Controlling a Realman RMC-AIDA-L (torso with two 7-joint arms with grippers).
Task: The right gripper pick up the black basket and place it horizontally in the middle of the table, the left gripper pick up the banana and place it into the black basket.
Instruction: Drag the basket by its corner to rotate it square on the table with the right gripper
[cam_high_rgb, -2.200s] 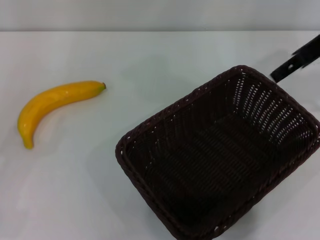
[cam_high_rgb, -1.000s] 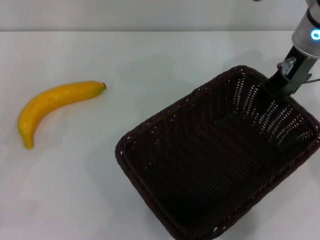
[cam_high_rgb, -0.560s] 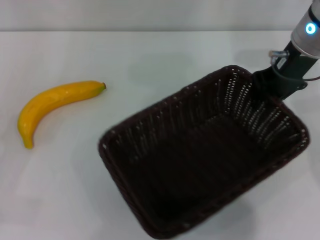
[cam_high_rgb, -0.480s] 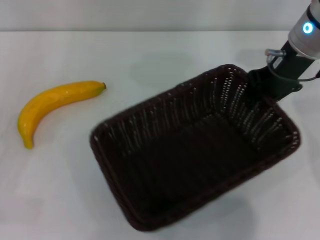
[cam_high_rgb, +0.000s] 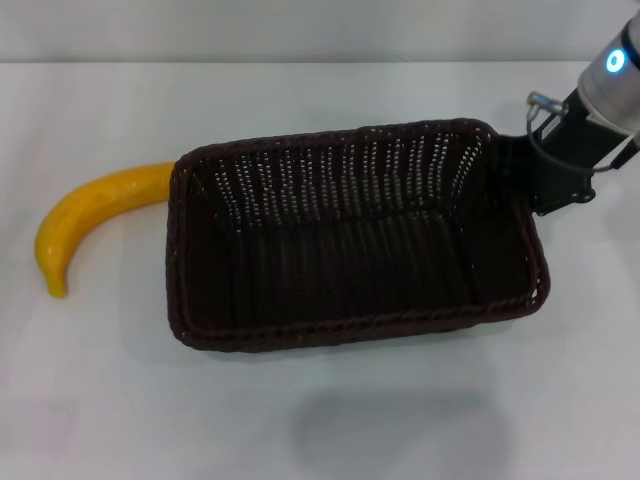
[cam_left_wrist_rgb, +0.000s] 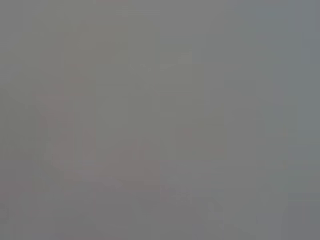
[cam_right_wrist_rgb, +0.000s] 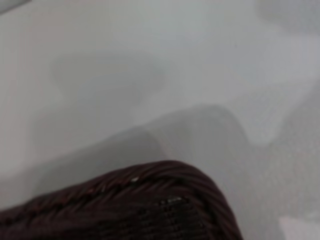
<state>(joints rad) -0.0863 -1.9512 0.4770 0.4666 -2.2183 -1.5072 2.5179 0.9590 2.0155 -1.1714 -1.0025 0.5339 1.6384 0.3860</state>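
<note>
The black basket (cam_high_rgb: 330, 165) lies lengthwise across the middle of the white table (cam_high_rgb: 320, 90); a shadow lies on the table nearer me. My right gripper (cam_high_rgb: 522, 178), black under a blue ring light, is shut on the basket's right short wall. The basket's braided rim also shows in the right wrist view (cam_right_wrist_rgb: 150, 195). The yellow banana (cam_high_rgb: 80, 215) lies at the left; its stem end is hidden behind the basket's left corner. My left gripper is out of view; the left wrist view shows only plain grey.
The table's far edge (cam_high_rgb: 300, 62) meets a pale wall. A shadow (cam_high_rgb: 400, 430) falls on the tabletop in front of the basket.
My right gripper closed on the basket's right wall and swung it left and round from a diagonal to a horizontal lie. The basket now covers the banana's stem end.
</note>
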